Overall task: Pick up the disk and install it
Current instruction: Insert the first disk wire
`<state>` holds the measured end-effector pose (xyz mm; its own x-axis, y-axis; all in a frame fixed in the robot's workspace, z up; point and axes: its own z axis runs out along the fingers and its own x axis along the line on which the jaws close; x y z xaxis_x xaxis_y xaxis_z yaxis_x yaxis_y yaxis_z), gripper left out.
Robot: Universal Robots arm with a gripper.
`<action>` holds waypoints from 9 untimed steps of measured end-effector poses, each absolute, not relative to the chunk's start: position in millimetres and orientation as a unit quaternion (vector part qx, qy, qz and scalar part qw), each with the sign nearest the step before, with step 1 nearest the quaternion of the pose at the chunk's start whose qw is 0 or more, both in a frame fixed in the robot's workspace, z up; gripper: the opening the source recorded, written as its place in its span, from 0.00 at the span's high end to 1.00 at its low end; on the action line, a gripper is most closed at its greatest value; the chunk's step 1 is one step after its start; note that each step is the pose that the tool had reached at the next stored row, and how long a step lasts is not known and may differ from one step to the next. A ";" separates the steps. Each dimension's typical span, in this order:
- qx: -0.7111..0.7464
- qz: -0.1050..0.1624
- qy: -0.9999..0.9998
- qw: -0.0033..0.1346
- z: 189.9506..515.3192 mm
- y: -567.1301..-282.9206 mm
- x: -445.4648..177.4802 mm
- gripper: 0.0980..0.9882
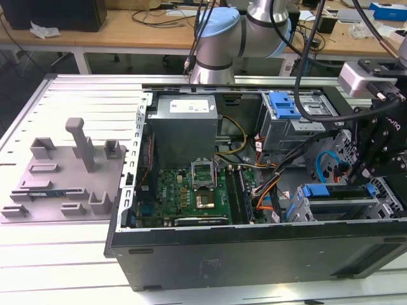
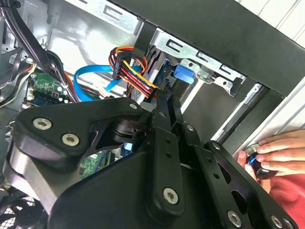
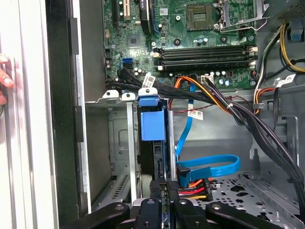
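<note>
The disk (image 1: 331, 202) stands on edge in the grey metal drive cage (image 1: 385, 194) at the case's front corner, on the exterior view's right. Its bright blue carrier frame (image 3: 152, 119) runs along the edge I see in the first wrist view. The frame's blue tab (image 2: 184, 74) appears past my fingers in the second wrist view. My gripper (image 3: 166, 185) reaches down at the disk's cable end and looks shut on its thin edge. In the second wrist view the gripper (image 2: 164, 102) narrows to a point at the cage. The black gripper (image 1: 374, 173) hangs over the cage.
Orange, red and blue cables (image 3: 205, 167) crowd right beside the fingers. A second cage with a blue latch (image 1: 284, 105) sits further back. A person's hand (image 2: 276, 145) rests outside the case wall. The grey plastic stand (image 1: 63, 171) lies on the exterior view's left.
</note>
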<state>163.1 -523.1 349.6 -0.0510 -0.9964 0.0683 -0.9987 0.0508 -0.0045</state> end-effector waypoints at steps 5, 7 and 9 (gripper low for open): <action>0.688 0.025 -0.725 0.023 347.8 -523.2 163.1 0.93; 0.688 0.025 -0.725 0.023 346.9 -523.3 163.1 0.93; 0.688 0.025 -0.725 0.023 345.7 -523.3 163.1 0.93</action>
